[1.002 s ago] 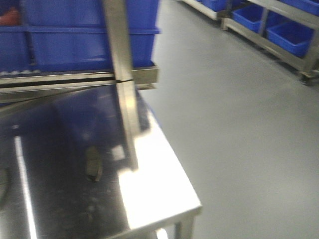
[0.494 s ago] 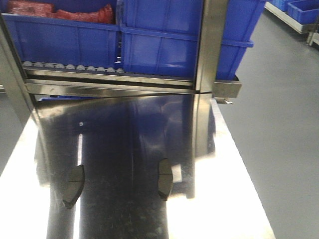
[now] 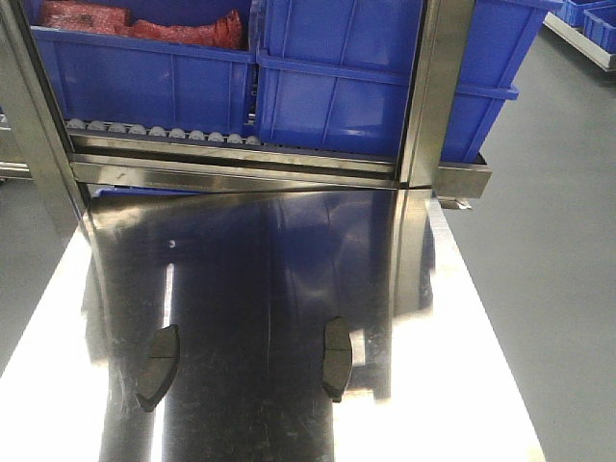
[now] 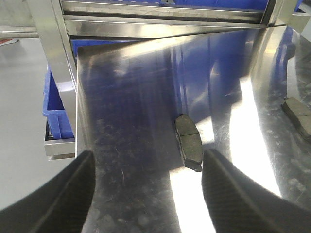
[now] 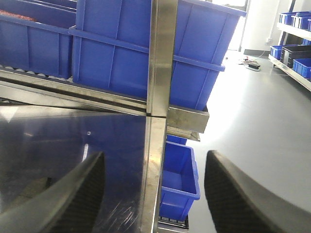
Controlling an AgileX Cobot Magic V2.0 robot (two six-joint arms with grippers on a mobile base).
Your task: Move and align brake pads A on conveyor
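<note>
Lying on steel table [image 3: 462, 385], two brake pads [image 3: 157, 368] [image 3: 336, 359], left tool [image 4: 148, 155] and right tool [image 5: 155, 154] apart.

The left gripper [image 4: 148, 162] and right gripper [image 5: 155, 160] both have broad, rounded black fingers [image 4: 58, 199] with a faint woven, carbon-fibre-like texture.

This is a factory or warehouse floor. Beyond the right pincer [image 5: 154, 165], blue plastic bins [image 5: 121, 53] sit on a steel roller rack [image 3: 164, 132]; to its right, grey floor [image 5: 252, 126] runs to more bin shelving [image 5: 296, 48].
</note>
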